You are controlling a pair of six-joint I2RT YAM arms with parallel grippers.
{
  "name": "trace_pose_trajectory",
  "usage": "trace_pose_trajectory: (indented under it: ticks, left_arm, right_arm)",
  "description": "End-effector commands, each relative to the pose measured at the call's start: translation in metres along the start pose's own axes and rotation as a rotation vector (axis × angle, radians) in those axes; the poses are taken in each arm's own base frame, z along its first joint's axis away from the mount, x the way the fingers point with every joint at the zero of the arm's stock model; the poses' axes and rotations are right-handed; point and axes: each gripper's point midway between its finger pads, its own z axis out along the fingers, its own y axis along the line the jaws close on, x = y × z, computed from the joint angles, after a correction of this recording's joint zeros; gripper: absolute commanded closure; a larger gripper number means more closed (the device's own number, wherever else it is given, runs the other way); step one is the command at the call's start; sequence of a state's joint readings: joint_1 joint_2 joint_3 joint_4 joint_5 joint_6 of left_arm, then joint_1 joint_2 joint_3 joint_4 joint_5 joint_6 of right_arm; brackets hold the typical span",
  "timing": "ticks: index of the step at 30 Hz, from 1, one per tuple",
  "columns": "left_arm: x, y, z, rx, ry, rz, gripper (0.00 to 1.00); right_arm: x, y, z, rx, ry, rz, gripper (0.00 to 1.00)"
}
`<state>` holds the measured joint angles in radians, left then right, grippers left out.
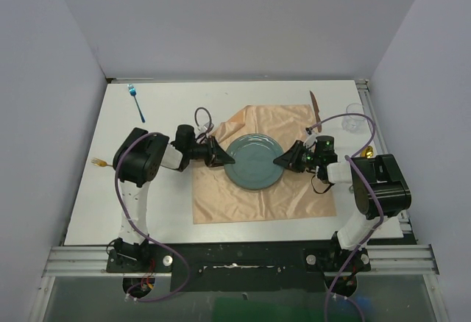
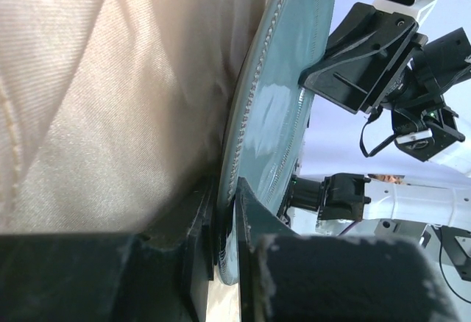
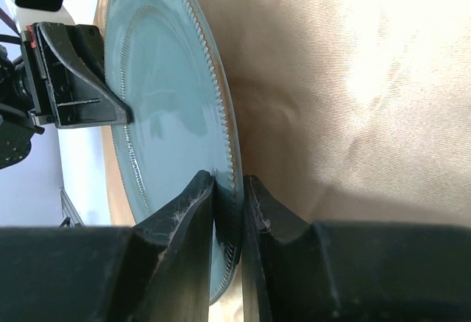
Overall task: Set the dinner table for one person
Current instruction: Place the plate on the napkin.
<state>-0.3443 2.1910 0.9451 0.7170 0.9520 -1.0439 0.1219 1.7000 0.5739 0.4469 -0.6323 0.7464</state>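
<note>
The round teal plate (image 1: 254, 162) lies on the peach-orange square cloth (image 1: 221, 198), rim clamped by left gripper (image 1: 231, 159) and right gripper (image 1: 278, 159); the blue fork (image 1: 136, 102) is unplaced at the white dinner table (image 1: 103, 212)'s far-left corner.

Both arms sharing same build. On left arm (image 1: 136, 190), white link tubes showing between bulky black joint housings. On right arm (image 1: 368, 204), purple cable (image 1: 343, 115) arcing overhead and trailing down toward black base plate (image 1: 243, 256). Left end effector (image 1: 231, 159) tapering into black wedge. Right end effector (image 1: 278, 160) matching it, its fingers (image 3: 184, 248) showing matte black, scuffed and dusty, possibly rubber-faced.
</note>
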Motion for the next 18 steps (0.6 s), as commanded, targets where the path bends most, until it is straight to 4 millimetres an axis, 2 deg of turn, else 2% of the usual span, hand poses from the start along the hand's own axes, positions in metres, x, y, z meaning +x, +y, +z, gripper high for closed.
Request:
trace_pose_trajectory:
  ticks: [1,6,16,18]
  left_arm:
    - [-0.014,-0.012,0.007,-0.018,-0.033,0.078,0.99]
    - [-0.012,-0.005,0.007,-0.043,-0.029,0.074,0.96]
    - [-0.015,0.002,0.007,-0.064,-0.034,0.071,0.71]
    - [-0.015,0.004,0.007,-0.069,-0.036,0.067,0.68]
  right_arm:
    - [0.007,-0.016,0.004,0.041,0.025,-0.077,1.0]
    - [0.007,-0.025,0.002,0.054,0.026,-0.063,1.0]
    - [0.007,-0.043,-0.002,0.079,0.015,-0.036,1.0]
    - [0.007,-0.046,-0.003,0.082,0.016,-0.031,0.94]
